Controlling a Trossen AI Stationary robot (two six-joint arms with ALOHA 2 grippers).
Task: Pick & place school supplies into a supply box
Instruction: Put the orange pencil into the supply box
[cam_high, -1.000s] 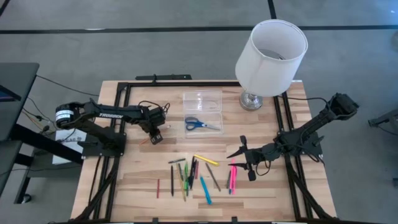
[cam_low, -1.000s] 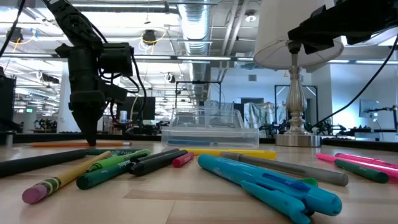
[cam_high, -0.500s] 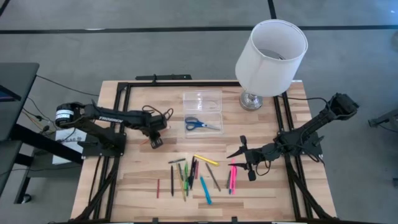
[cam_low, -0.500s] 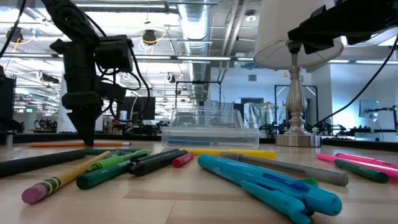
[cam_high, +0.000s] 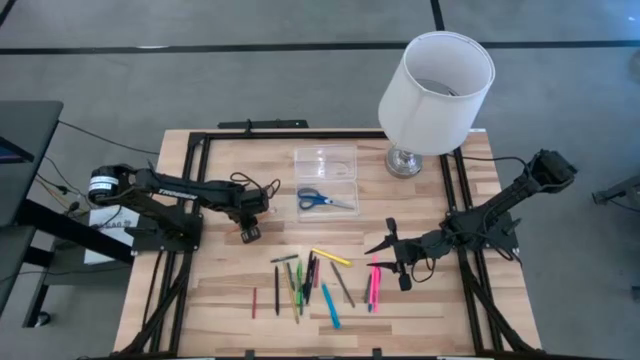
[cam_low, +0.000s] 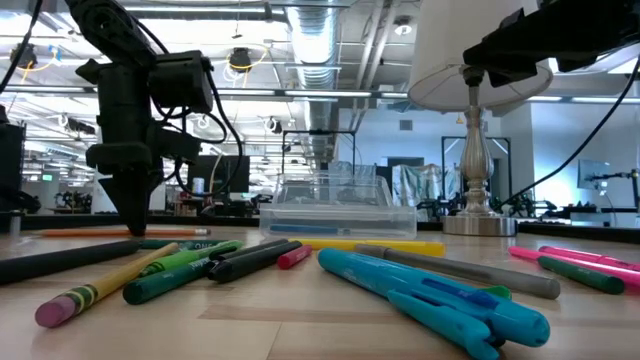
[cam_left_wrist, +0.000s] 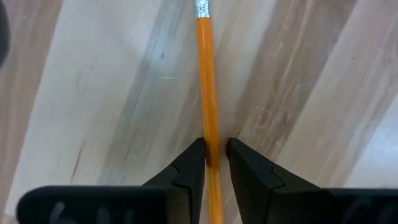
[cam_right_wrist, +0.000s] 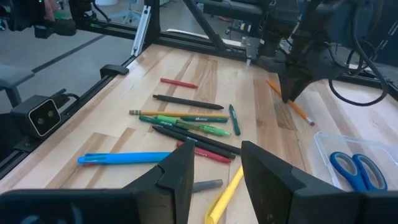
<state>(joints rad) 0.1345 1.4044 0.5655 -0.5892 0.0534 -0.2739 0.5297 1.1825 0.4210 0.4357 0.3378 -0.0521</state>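
The desk is pale wood planks with a visible grain and a smooth, matt finish. The supply box is clear, glossy plastic. An orange pencil looks painted and smooth, with a ribbed metal band. The left gripper has matt black plastic fingers. At 1 o'clock the lamp has a white matt shade on a shiny metal base.
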